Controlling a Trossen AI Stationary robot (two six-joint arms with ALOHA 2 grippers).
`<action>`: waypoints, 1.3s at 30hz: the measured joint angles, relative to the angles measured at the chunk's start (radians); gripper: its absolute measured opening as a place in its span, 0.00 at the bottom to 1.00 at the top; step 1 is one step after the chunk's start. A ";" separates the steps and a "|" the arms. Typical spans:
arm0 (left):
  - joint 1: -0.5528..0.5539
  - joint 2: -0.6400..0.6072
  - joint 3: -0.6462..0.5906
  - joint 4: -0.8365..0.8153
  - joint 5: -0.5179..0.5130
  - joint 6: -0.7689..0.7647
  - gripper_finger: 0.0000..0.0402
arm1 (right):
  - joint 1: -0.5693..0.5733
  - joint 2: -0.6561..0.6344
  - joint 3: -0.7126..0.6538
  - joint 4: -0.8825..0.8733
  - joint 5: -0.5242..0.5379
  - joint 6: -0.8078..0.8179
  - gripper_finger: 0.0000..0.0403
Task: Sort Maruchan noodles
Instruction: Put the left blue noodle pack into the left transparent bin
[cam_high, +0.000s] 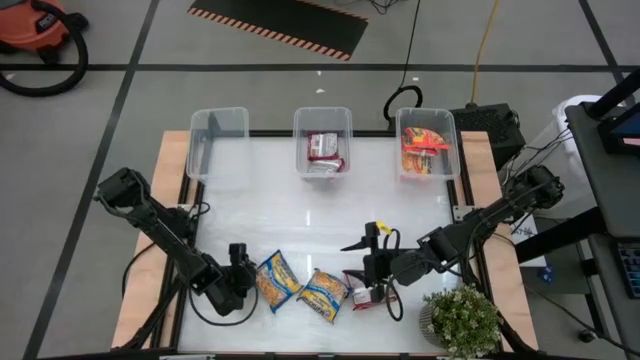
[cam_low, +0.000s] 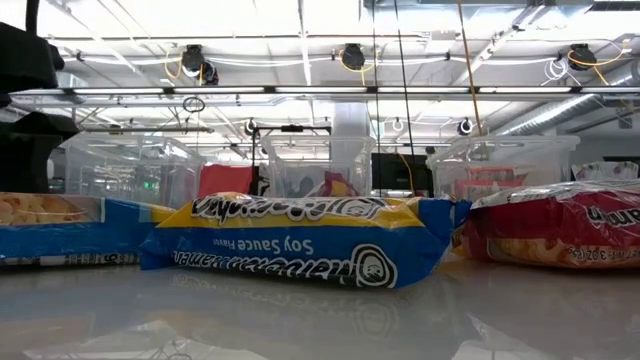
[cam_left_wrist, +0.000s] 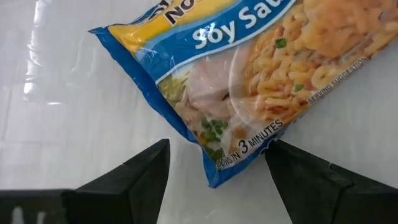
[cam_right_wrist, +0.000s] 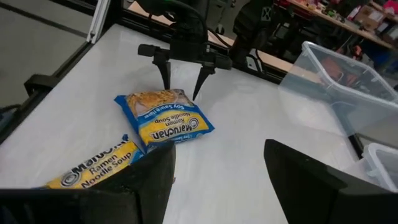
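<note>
Three Maruchan noodle packets lie flat on the white table near its front edge: a blue-and-yellow one (cam_high: 278, 282) (cam_right_wrist: 165, 115), a second blue-and-yellow one (cam_high: 325, 294) (cam_right_wrist: 93, 165), and a red one (cam_high: 362, 297) (cam_low: 570, 225). My left gripper (cam_high: 240, 272) (cam_right_wrist: 181, 92) points steeply down, open. Its fingers stand on either side of the left end of the first packet (cam_left_wrist: 249, 81), and no touch shows. My right gripper (cam_high: 372, 272) (cam_right_wrist: 217, 180) hangs open above the red packet, holding nothing.
Three clear bins stand along the far edge: the left one (cam_high: 218, 140) holds nothing, the middle one (cam_high: 325, 128) holds maroon packets, the right one (cam_high: 428, 128) holds orange-red packets. A potted plant (cam_high: 460, 320) sits at the near right corner. Bare table lies between packets and bins.
</note>
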 joint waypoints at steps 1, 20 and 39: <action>0.000 0.000 0.000 0.003 0.000 0.000 0.65 | 0.000 0.000 0.000 0.000 0.000 -0.013 0.60; 0.056 -0.009 -0.006 -0.012 -0.022 -0.037 0.01 | -0.083 0.000 0.000 0.003 0.000 -0.244 0.60; 0.312 -0.392 -0.005 -0.159 -0.275 0.148 0.01 | -0.229 0.000 0.000 -0.001 0.028 -0.484 0.60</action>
